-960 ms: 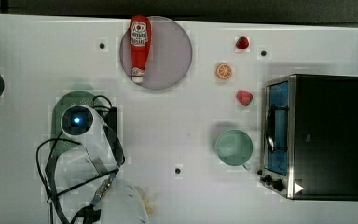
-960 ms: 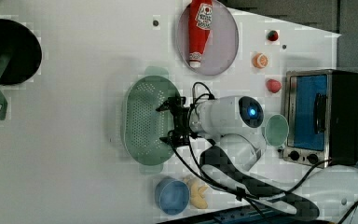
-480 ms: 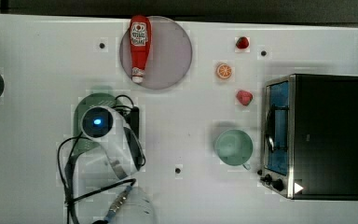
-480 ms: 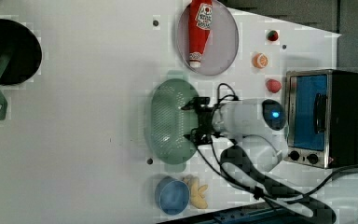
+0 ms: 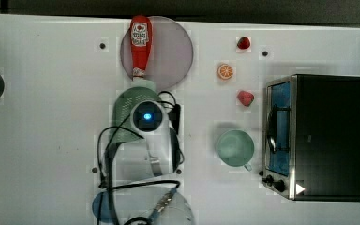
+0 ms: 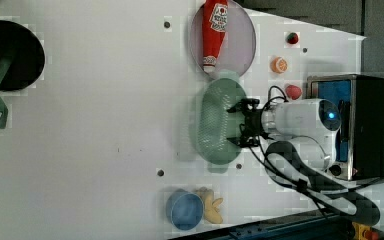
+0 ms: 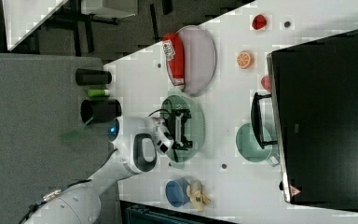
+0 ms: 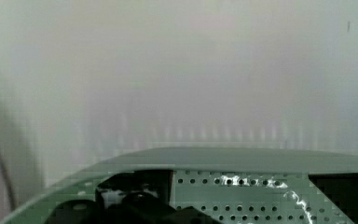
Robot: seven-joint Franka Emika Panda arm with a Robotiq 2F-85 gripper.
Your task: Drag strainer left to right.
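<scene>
The pale mint-green oblong strainer (image 5: 121, 118) lies on the white table just below the round plate in the top view, partly hidden under my arm. In the left view the strainer (image 6: 212, 122) is in full sight, and my gripper (image 6: 239, 124) reaches into its right side. My gripper (image 7: 181, 128) stands open with both black fingers spread inside the strainer (image 7: 192, 112). In the wrist view the strainer's rim (image 8: 242, 159) and perforated wall cross the picture, with a dark finger (image 8: 126, 200) low down against it.
A red ketchup bottle (image 5: 140, 46) lies on a grey round plate (image 5: 171, 52) close to the strainer's end. A round mint cup (image 5: 234, 147) and a toaster oven (image 5: 318, 136) stand at the top view's right. A blue bowl (image 6: 184, 210) and banana (image 6: 211, 205) sit near the arm's base.
My open gripper and the strainer have slid together toward the top view's right, ending just below the plate with the ketchup bottle. Nothing else has moved.
</scene>
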